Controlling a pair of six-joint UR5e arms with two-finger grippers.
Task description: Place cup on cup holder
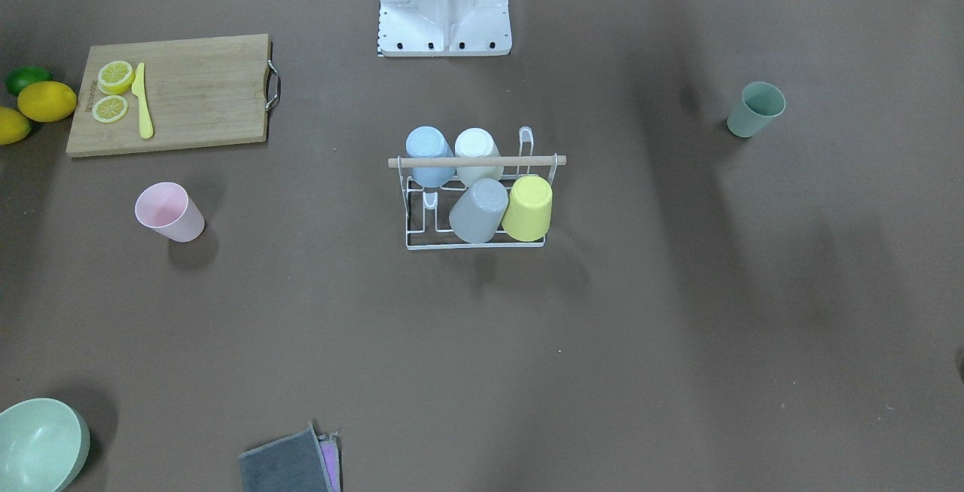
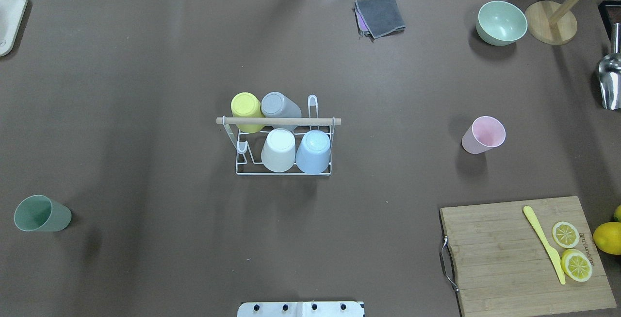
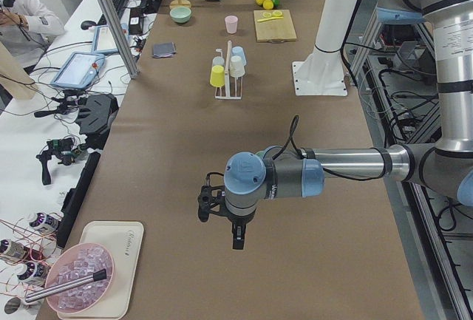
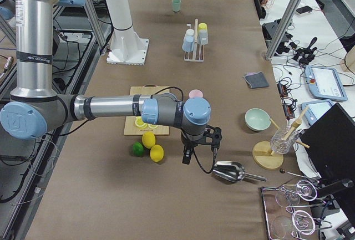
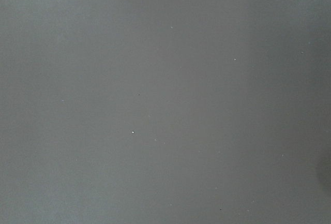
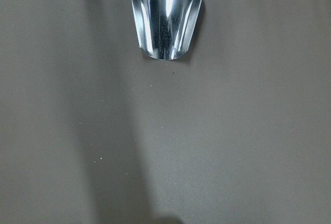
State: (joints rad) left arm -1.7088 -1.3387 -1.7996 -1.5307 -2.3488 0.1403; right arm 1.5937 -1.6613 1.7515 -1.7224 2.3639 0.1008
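Note:
The white wire cup holder [image 2: 279, 121] with its wooden rod stands mid-table, also in the front-facing view [image 1: 476, 162]. Several cups sit upside down on it: yellow, grey, white and blue. One free loop peg stands at each end. A pink cup [image 2: 482, 134] stands upright on the robot's right. A green cup [image 2: 41, 213] stands far out on its left. My left gripper [image 3: 219, 227] hangs over bare table, far from the rack. My right gripper [image 4: 199, 150] hovers beside a metal scoop [image 6: 166, 14]. Both grippers show only in the side views, so I cannot tell their state.
A wooden cutting board [image 2: 504, 254] with lemon slices and a yellow knife lies at the near right, lemons and a lime beside it. A green bowl [image 2: 501, 22], a wooden stand and a grey cloth [image 2: 381, 15] sit at the far edge. A tray [image 2: 9, 21] lies far left.

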